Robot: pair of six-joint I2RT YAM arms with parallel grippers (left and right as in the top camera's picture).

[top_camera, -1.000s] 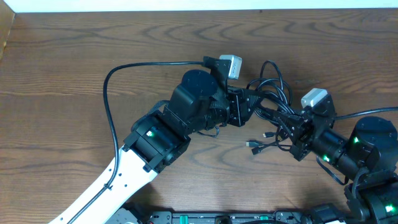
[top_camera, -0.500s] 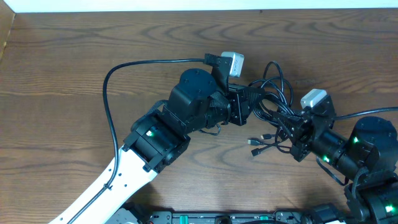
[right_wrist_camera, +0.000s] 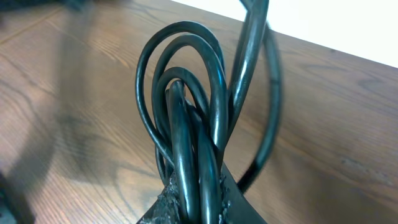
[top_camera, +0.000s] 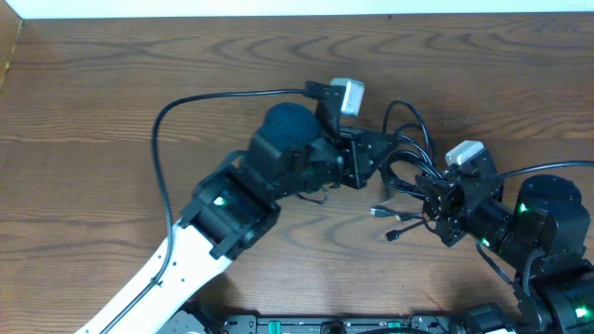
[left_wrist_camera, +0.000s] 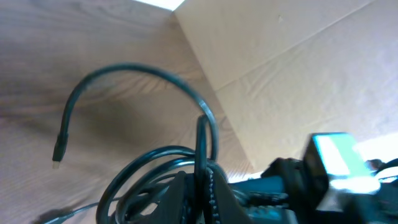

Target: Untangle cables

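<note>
Left fingers (left_wrist_camera: 221, 198), right fingers (right_wrist_camera: 233, 206) around cables (top_camera: 408, 153)

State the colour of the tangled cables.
The cables are black, slightly glossy; this shows best in the right wrist view.

The left arm (top_camera: 232, 199) reaches from the bottom left edge up toward the middle, with its wrist turned to the right. The left gripper (top_camera: 380, 160) has its fingers (left_wrist_camera: 216, 198) pressed together on the cables (top_camera: 408, 139). The right arm (top_camera: 543, 218) comes from the lower right and points left. The right gripper (top_camera: 429, 193) is closed tight on the cables too, near the left one
</note>
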